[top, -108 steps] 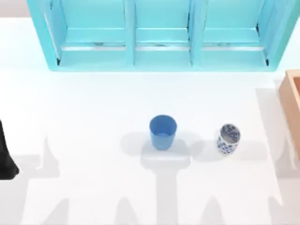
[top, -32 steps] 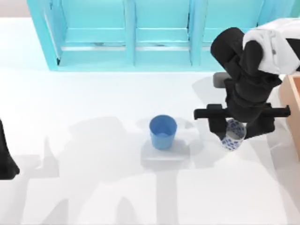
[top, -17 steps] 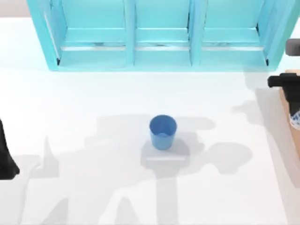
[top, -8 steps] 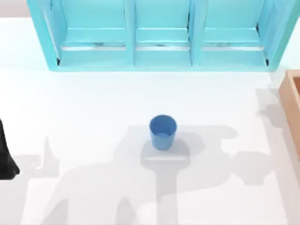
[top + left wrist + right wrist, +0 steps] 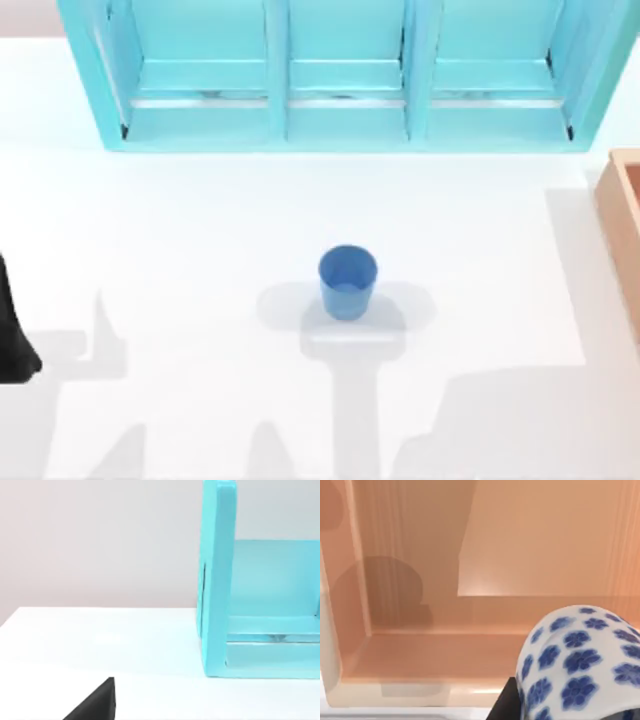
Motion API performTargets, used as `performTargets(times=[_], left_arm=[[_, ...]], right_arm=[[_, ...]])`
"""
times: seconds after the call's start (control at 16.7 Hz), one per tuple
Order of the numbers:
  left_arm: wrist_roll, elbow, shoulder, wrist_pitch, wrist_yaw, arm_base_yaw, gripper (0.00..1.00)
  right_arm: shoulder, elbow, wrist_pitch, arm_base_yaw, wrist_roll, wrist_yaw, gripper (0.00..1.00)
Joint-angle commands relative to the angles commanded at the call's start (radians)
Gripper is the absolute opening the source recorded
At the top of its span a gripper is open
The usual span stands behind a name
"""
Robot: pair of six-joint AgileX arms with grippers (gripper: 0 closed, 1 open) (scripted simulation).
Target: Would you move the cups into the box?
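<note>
The plain blue cup [image 5: 348,282] stands upright near the middle of the table, with no gripper near it. In the right wrist view the white cup with blue flowers [image 5: 580,660] hangs close to the camera, over the orange-brown inside of the box [image 5: 410,650]. My right gripper [image 5: 570,700] is shut on this cup, and one black finger [image 5: 506,704] shows beside it. The box's tan rim [image 5: 622,225] lies at the table's right edge. My left arm [image 5: 10,335] is parked at the left edge.
A big turquoise shelf unit [image 5: 340,70] spans the back of the table, and its side panel [image 5: 217,580] shows in the left wrist view. White tabletop [image 5: 200,250] surrounds the blue cup on all sides.
The right arm took the patterned cup off the table and carried it right, out of the top view and over the box. Its shadow has slid to the front right. The blue cup stayed put.
</note>
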Motion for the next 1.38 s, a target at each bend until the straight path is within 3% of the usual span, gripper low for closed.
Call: performTargets(times=[0.42,0.9,1.2,1.38], left_arm=[[0.000,0.000,0.000,0.000,0.000,0.000,1.00],[0.000,0.000,0.000,0.000,0.000,0.000,1.00],[0.000,0.000,0.000,0.000,0.000,0.000,1.00],[0.000,0.000,0.000,0.000,0.000,0.000,1.00]], right_arm=[[-0.023,-0.014,-0.001,-0.025,-0.027,-0.001,0.00],[-0.020,-0.239,0.229,-0.024,-0.025,-0.002,0.00],[-0.015,-0.262,0.253,-0.025,-0.025,-0.001,0.00],[-0.015,-0.262,0.253,-0.025,-0.025,-0.001,0.23]])
